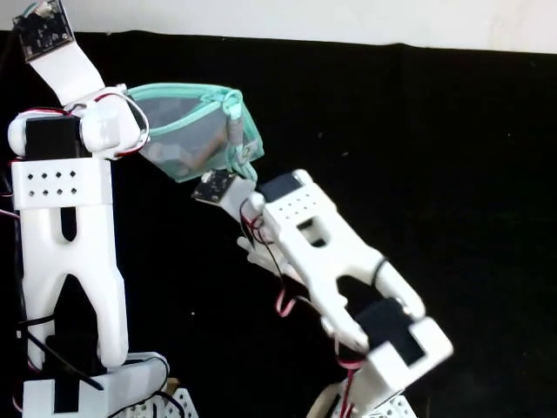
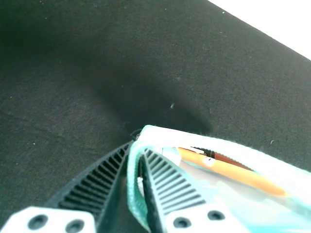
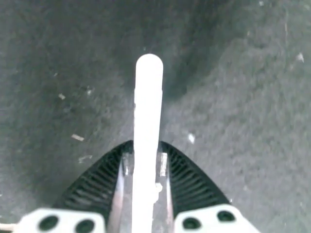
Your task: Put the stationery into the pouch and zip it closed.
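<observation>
On the black surface [image 1: 452, 174], both arms stand toward one side; the left arm is upright at the edge of the high view, and the right arm lies diagonally beside it. The pouch [image 1: 187, 131], teal-edged with mesh walls, is held by the left gripper [image 2: 136, 145]; its fingers [image 2: 165, 179] are pressed together on the rim at one end, pinching the fabric between them. A shadow on the surface below suggests the pouch is raised, though this cannot be confirmed.

Loading is judged partly complete: an orange pen [image 2: 233, 174] and a dark pen [image 2: 228, 160] lie side by side inside the pouch. The right gripper [image 3: 147, 150] sits just beside the opposite end of the pouch in the high view; its fingers [image 3: 189, 179] pinch a white stick [image 3: 148, 107], which projects forward over bare surface and is not yet inside.

Remaining steps, as judged from this state: insert the white stick through the mouth; release it; then draw the zip along the rim while the left gripper anchors the end. The rim appears to gape near the right gripper; how far the zip stands open cannot be told.
</observation>
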### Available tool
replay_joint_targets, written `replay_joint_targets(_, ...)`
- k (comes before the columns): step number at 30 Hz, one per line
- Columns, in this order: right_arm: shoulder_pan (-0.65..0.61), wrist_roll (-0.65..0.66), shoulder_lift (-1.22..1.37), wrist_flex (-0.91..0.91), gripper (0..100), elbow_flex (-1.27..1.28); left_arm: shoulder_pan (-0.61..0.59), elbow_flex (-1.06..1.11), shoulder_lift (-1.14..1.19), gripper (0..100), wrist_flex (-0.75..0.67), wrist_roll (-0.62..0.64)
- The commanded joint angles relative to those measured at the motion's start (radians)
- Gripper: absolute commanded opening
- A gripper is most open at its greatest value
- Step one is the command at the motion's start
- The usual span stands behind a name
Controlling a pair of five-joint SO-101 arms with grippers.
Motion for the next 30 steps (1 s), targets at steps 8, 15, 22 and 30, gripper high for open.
replay_joint_targets(8, -0.007, -0.112, -0.26, 0.059, 0.8, -0.059, 0.004, 0.018, 0.015, 1, -0.009, 0.003)
replay_joint_targets(15, -0.005, -0.13, -0.292, 0.194, 0.8, -0.358, 0.004, 0.018, 0.015, 1, -0.009, 0.003)
replay_joint_targets(22, -0.01, -0.133, -0.288, 0.203, 0.8, -0.634, 0.004, 0.019, 0.015, 1, -0.009, 0.003)
replay_joint_targets(30, -0.01, -0.293, -0.234, 0.097, 0.8, -0.855, 0.004, 0.021, 0.015, 1, -0.008, 0.003)
